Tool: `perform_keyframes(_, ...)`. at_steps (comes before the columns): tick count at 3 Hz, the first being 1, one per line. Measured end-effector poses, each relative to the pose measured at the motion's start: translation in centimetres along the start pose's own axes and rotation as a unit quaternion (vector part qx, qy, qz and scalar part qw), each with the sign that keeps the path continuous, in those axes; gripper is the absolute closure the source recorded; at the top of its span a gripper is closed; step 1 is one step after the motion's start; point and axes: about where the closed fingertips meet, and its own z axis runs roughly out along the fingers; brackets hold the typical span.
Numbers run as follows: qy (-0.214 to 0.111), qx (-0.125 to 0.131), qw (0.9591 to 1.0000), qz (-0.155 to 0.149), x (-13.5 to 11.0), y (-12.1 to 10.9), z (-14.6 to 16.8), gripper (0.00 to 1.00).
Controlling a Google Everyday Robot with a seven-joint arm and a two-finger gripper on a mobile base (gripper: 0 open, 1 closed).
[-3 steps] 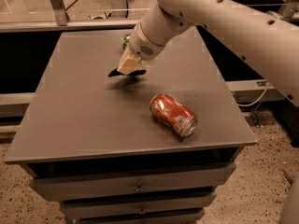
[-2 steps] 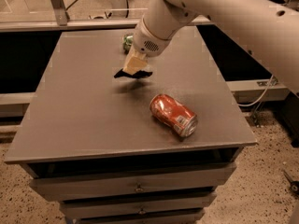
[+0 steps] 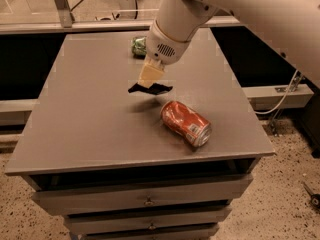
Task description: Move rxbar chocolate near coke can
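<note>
The rxbar chocolate is a thin black wrapper held in my gripper, a little above the table, with its shadow on the top below. The gripper's cream fingers are shut on its upper edge. The coke can, red-orange and dented with a silver end, lies on its side on the grey table, just right of and in front of the bar. The white arm reaches in from the upper right.
A green dented can lies at the back of the table, partly behind my arm. The table has drawers below its front edge. A cable and floor lie to the right.
My gripper has carried the rxbar chocolate forward and to the right, closer to the coke can. More of the green can behind the arm has come into view.
</note>
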Motion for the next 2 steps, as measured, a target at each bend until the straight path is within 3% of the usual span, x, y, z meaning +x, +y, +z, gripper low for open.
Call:
perform_keyframes(1, 0.004, -0.015, 0.9997, 0.017, -0.1, 1.7, 0.7, 0.84)
perform_keyframes(2, 0.007, -0.024, 0.9993, 0.027, -0.2, 2.7, 1.4, 0.61)
